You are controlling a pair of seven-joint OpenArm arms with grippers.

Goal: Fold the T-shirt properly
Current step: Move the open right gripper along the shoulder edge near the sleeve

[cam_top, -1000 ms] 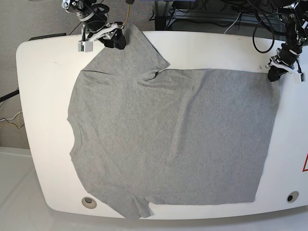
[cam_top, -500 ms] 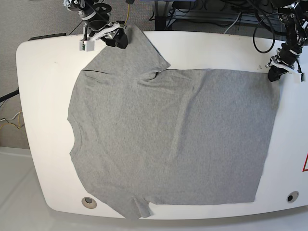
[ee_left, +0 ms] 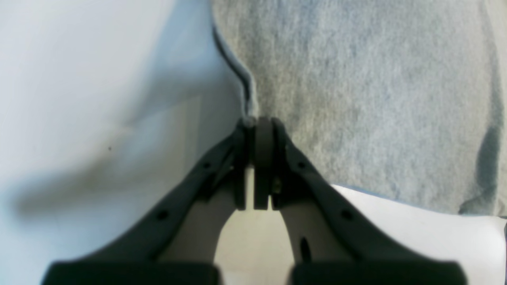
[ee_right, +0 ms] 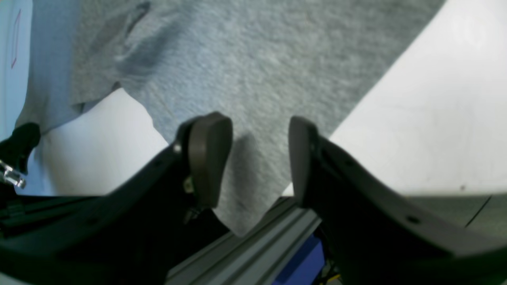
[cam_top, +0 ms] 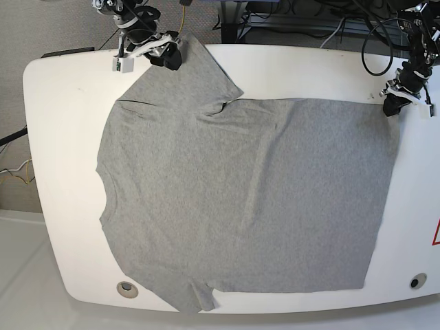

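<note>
Two wrist views settle what base cannot, left claw [ee_left: 259, 130] clamped on T-shirt [cam_top: 240, 199] hem corner, right claw [ee_right: 259, 158] apart over sleeve, table [cam_top: 62, 137] beneath.

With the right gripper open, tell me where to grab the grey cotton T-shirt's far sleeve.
Take the grey cotton T-shirt's far sleeve at its tip, coming from beyond the white table's far edge. That tip overhangs the edge, between the open right gripper's fingers, probably giving both fingers access.

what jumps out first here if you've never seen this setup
A big grey T-shirt lies spread flat over most of the white table. The left gripper is shut on its hem corner at the far right; the right gripper hangs open over the far sleeve.
</note>
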